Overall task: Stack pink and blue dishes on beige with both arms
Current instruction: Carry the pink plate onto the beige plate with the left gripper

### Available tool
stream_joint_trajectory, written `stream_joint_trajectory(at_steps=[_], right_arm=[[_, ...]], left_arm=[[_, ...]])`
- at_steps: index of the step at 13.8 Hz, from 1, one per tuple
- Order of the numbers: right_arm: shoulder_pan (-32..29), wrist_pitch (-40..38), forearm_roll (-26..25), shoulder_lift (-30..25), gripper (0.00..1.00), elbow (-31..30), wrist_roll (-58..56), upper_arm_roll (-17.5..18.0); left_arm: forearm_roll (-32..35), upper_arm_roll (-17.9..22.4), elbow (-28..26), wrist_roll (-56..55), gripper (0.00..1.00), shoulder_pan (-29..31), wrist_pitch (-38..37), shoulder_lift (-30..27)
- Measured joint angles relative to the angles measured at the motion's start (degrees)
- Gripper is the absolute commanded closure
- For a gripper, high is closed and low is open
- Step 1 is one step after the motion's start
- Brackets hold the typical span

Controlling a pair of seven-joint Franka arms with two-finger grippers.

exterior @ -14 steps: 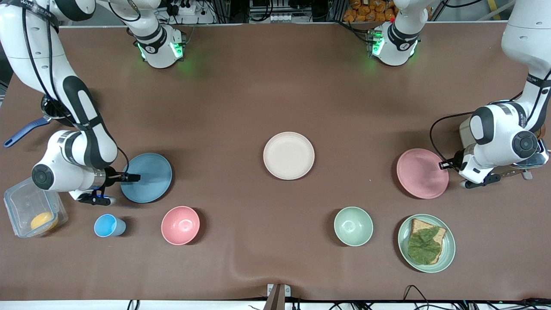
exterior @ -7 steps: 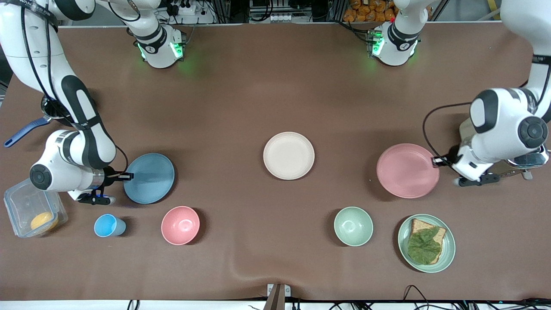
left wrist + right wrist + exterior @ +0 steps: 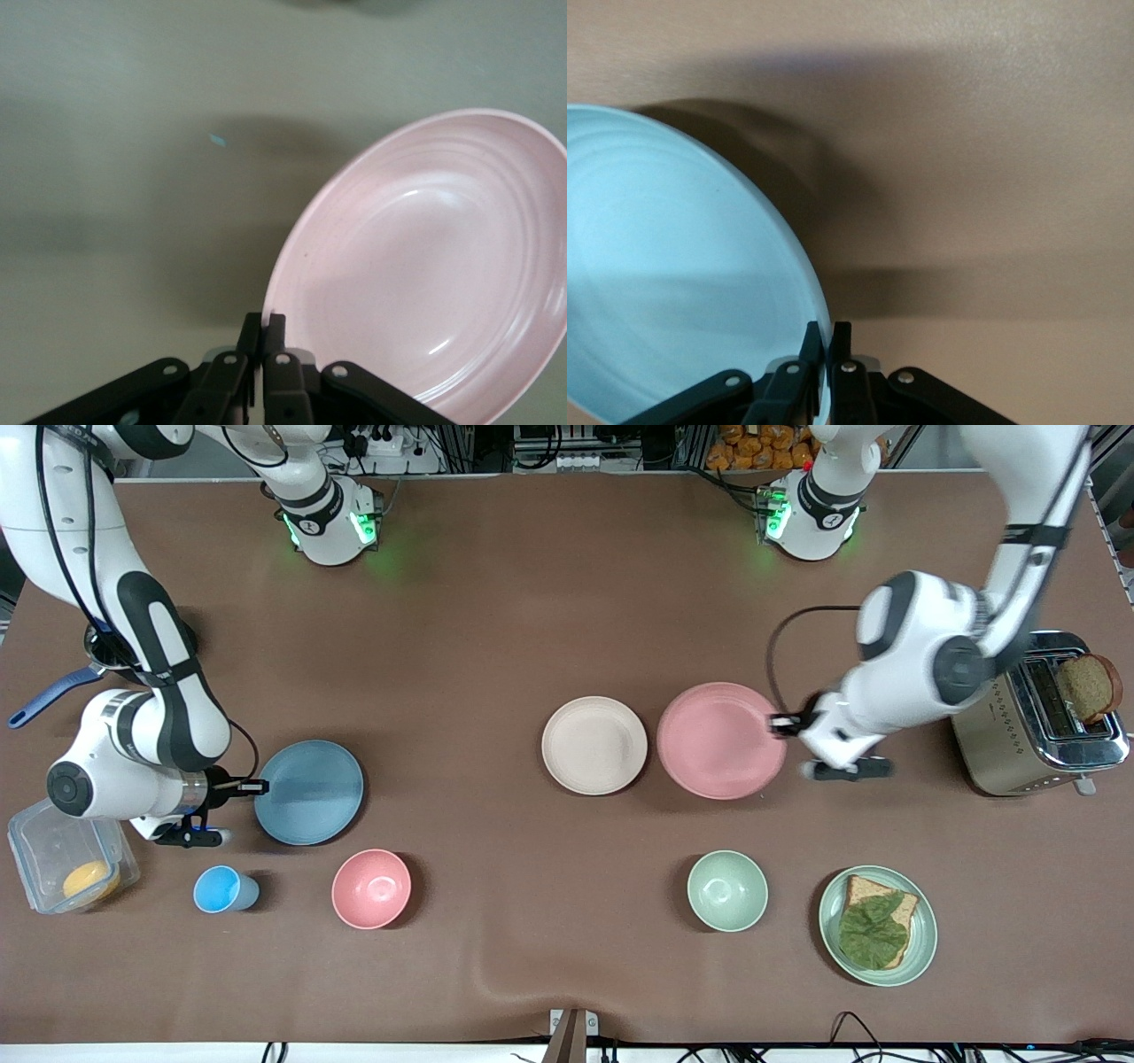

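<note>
- Two green dishes nearest the front camera, toward the left arm's end of the worktop (image 3: 567, 602): pale green plate (image 3: 921, 930) carrying bread with a leaf on top (image 3: 874, 932), and beside it a pale green bowl (image 3: 727, 890).
- Toward the right arm's end in the same near row: pink bowl (image 3: 371, 888), small blue cup (image 3: 220, 889), and a clear container (image 3: 44, 850) with an orange item inside.
- Farther from the camera, blue plate (image 3: 310, 792) gripped at its rim by the right tool (image 3: 252, 786), fingers (image 3: 842, 341) clenched on the edge; shadow under the plate in the right wrist view, plate still resting on the worktop.
- Beige plate (image 3: 594, 745) flat near the middle of the worktop, bare.
- Pink plate (image 3: 719, 740) just beside the beige plate, toward the left arm's end, held up above the worktop with a shadow beneath; rim pinched by the left tool (image 3: 781, 723), fingers (image 3: 275, 332) closed tight on the edge.
- Toaster (image 3: 1019, 735) at the left arm's end, with a slice of brown bread (image 3: 1085, 686) sticking out of it.
- Dark blue handle (image 3: 44, 695) at the right arm's end, partly hidden by the arm.
</note>
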Motion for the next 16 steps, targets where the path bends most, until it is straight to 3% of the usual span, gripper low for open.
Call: stream_joint_trajectory(at_steps=[5,12,16], right_arm=[[0.2,-4.1,0.0,-0.94,1.0,2.15,-0.14,0.32],[0.31,-6.97,0.06,-2.31,1.0,3.78,-1.99,0.3],[0.3,-11.97,5.7,-3.28,1.0,3.88,-2.49,0.29]], left_arm=[[0.11,-0.05,-0.54,-10.45,1.0,-11.83,9.47,6.91],[3.36,0.14,-0.27,-10.9,1.0,-13.68,16.08,13.87],[4.97,0.29,2.14,-10.9,1.0,-13.76,16.32,16.74]])
